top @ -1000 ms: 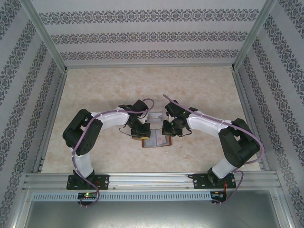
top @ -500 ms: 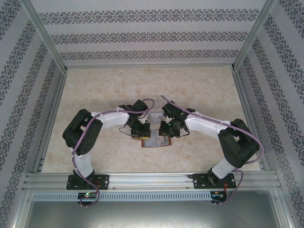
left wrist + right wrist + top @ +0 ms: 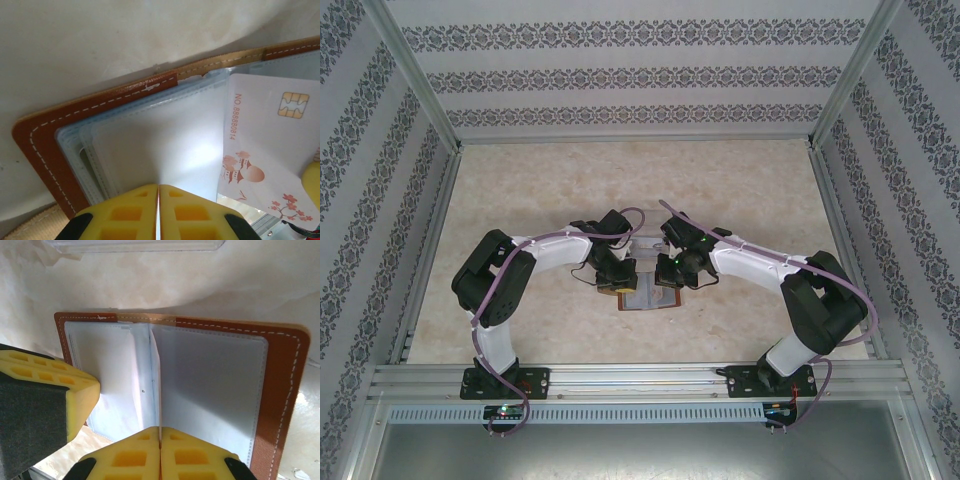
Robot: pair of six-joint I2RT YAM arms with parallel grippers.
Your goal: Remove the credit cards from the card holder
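Note:
The card holder, reddish-brown leather, lies open on the table between both arms, with its stitched cover and pale bluish sleeves showing. A white credit card with a gold chip and red print sticks up out of the right-hand sleeves. It appears edge-on in the right wrist view. My right gripper is shut on that card's edge. My left gripper is shut, tips down on the left sleeves. Whether it pinches a sleeve I cannot tell.
A clear plastic tray sits just beyond the holder, toward the back. The marble-patterned table is ringed by an aluminium frame and patterned walls. Both wrists crowd closely over the holder.
My right gripper has shifted slightly left over the holder. The left arm and the holder have stayed put.

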